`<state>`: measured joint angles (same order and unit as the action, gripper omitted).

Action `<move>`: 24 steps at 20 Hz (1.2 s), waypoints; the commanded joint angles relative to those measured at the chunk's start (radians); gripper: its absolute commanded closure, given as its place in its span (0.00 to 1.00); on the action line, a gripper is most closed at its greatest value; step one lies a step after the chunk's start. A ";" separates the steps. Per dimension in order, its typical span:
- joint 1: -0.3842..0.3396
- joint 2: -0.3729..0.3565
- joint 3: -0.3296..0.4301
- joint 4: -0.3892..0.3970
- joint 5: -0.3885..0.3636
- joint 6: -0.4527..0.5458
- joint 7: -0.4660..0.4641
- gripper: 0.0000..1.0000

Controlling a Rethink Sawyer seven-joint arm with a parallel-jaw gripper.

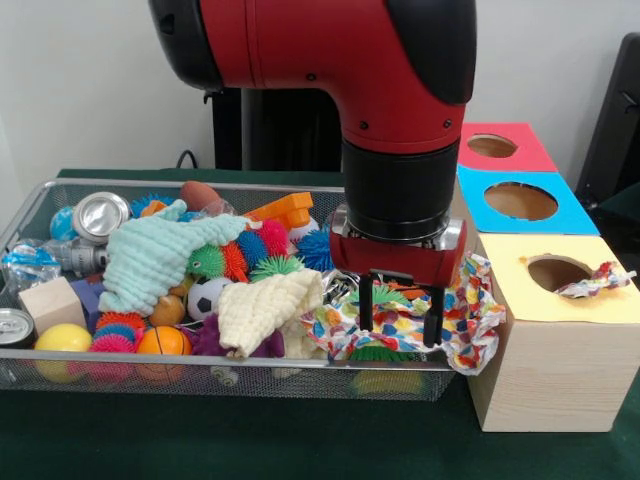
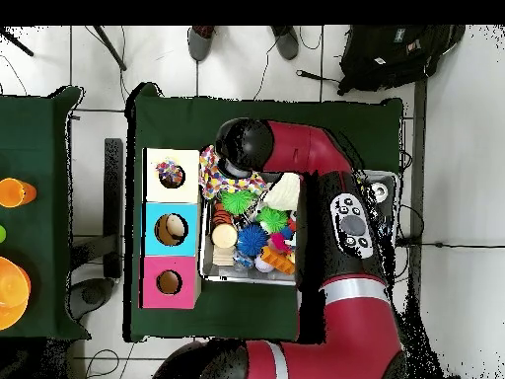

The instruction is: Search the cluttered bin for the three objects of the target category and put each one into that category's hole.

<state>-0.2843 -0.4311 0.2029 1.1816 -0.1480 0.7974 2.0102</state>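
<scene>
While hovering low over the right end of the wire-mesh bin (image 1: 120,372), gripper (image 1: 402,318) with black fingers spread apart, holding nothing. Just beneath, crumpled white polka-dot cloth (image 1: 470,325) spilling over the bin's rim against the yellow-topped box (image 1: 560,350). Another dotted cloth (image 1: 598,279) hanging half out of the yellow box's hole (image 1: 556,272).

You won't find any lettering, label, brand, number or sign that can be read in either view. The silver can (image 1: 99,214) well off to one side of the pincer (image 1: 401,312) shows only its bare end, and the can (image 1: 14,327) at the basket's corner likewise. The coloured box tops beside the pincer carry no print.
</scene>
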 commanded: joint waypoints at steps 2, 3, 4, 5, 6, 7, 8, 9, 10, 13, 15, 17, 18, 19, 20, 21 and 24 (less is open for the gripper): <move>-0.021 0.003 0.074 0.136 -0.025 -0.070 -0.054 0.00; -0.026 0.005 0.078 0.141 -0.025 -0.074 -0.059 0.00; -0.031 0.007 0.080 0.144 -0.027 -0.078 -0.065 0.00; -0.034 0.007 0.082 0.147 -0.028 -0.073 -0.071 0.00; -0.039 0.008 0.087 0.150 -0.027 -0.070 -0.078 0.00; -0.043 0.011 0.090 0.152 -0.030 -0.067 -0.087 0.00; -0.046 0.013 0.093 0.154 -0.033 -0.064 -0.096 0.00; -0.050 0.016 0.096 0.156 -0.037 -0.063 -0.103 0.00; -0.048 0.019 0.096 0.150 -0.043 -0.057 -0.110 0.00; -0.052 0.030 0.098 0.163 -0.057 -0.076 -0.112 0.00; -0.059 0.031 0.103 0.182 -0.059 -0.084 -0.113 0.00; -0.067 0.033 0.110 0.198 -0.065 -0.100 -0.116 0.00; -0.069 0.032 0.113 0.201 -0.066 -0.101 -0.115 0.00; -0.071 0.031 0.116 0.208 -0.069 -0.109 -0.113 0.00; -0.074 0.033 0.120 0.211 -0.070 -0.112 -0.116 0.00; -0.078 0.033 0.124 0.217 -0.071 -0.116 -0.117 0.00; -0.083 0.027 0.127 0.233 -0.081 -0.132 -0.110 0.00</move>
<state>-0.3370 -0.4307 0.2435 1.3050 -0.1843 0.7421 2.0102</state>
